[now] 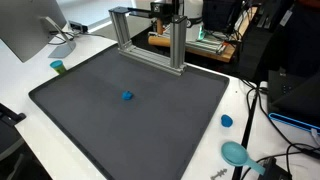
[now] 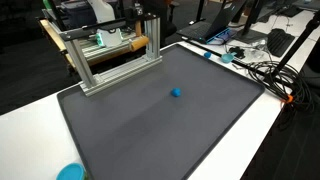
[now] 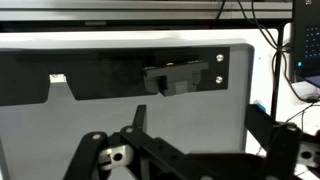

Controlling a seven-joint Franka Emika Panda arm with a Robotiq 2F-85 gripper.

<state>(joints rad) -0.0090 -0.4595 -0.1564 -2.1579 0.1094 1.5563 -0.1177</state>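
Observation:
My gripper (image 3: 197, 112) shows only in the wrist view. Its two black fingers are spread wide apart with nothing between them, above a dark grey mat (image 3: 120, 120). A small blue object (image 1: 127, 96) lies alone near the middle of the mat (image 1: 90, 120) in both exterior views (image 2: 176, 93); it does not show between the fingers. An aluminium frame (image 1: 150, 40) stands at the mat's far edge (image 2: 110, 55). A dark bracket (image 3: 180, 78) shows ahead of the fingers.
A monitor (image 1: 25, 30) and a teal cup (image 1: 58, 67) stand beside the mat. A blue cap (image 1: 227, 121), a teal round thing (image 1: 235, 152) and cables (image 1: 268, 105) lie on the white table. Cables and devices (image 2: 255, 60) crowd one side.

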